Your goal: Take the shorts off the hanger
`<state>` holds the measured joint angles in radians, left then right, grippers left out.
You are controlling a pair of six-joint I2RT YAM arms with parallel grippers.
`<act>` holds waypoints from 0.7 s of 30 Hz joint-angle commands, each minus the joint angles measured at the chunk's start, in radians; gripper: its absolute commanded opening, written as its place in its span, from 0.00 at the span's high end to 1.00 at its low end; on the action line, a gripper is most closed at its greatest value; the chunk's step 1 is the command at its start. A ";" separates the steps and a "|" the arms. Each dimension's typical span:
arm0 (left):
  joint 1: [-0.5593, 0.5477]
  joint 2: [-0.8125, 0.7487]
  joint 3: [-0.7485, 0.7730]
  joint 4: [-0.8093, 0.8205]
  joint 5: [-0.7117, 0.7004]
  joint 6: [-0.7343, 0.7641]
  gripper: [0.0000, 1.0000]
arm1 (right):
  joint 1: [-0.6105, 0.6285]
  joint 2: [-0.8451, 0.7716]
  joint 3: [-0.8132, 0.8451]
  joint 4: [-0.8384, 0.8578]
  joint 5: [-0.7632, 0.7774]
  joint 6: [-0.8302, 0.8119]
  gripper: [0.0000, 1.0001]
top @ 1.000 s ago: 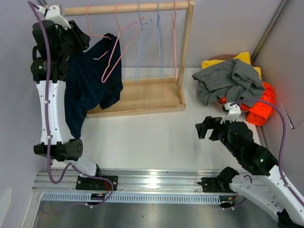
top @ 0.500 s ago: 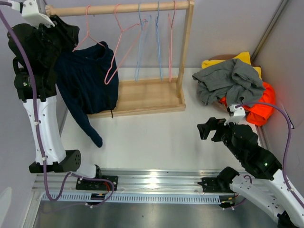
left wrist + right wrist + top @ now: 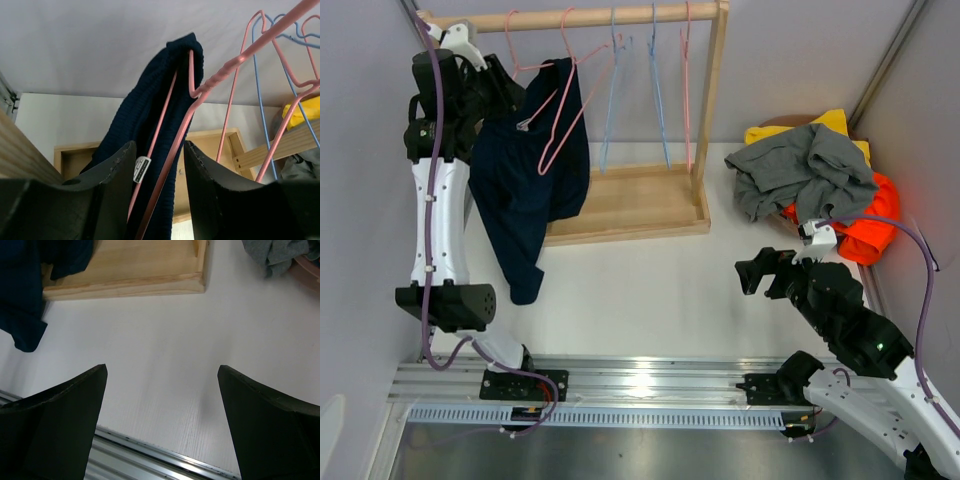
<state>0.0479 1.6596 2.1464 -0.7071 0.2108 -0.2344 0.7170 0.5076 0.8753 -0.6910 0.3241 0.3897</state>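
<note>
1. The left gripper, at the wooden rack's left end, is part open around the navy shorts and a pink hanger wire.
2. The navy shorts hang from that hanger, drooping past the rack's front left corner.
3. The right gripper, right of the rack, gapes wide and empty.
4. Grey shorts, yellow shorts and orange shorts lie piled right of the rack.

Navy shorts back right, higher.
</note>
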 commanded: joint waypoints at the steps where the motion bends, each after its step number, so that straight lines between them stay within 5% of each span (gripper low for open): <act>1: 0.000 -0.004 0.030 0.046 0.082 0.021 0.52 | 0.006 0.002 -0.004 0.019 0.004 0.000 0.01; 5: 0.000 0.019 0.030 0.049 0.102 0.029 0.62 | 0.007 0.003 -0.010 0.024 0.003 -0.005 0.00; 7: 0.000 0.025 0.041 0.054 0.122 0.035 0.58 | 0.006 0.005 -0.013 0.027 -0.002 -0.006 0.01; 14: 0.001 0.089 0.204 0.018 0.142 0.037 0.14 | 0.004 0.009 -0.012 0.027 -0.007 -0.008 0.00; 16: 0.001 0.100 0.213 0.011 0.147 0.035 0.15 | 0.006 0.012 -0.012 0.027 -0.008 -0.009 0.01; 21: 0.001 0.091 0.170 -0.011 0.124 0.050 0.39 | 0.006 0.017 -0.013 0.028 -0.007 -0.009 0.01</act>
<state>0.0479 1.7500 2.3135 -0.7071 0.3275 -0.2031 0.7181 0.5186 0.8639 -0.6899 0.3233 0.3885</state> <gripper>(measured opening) 0.640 0.993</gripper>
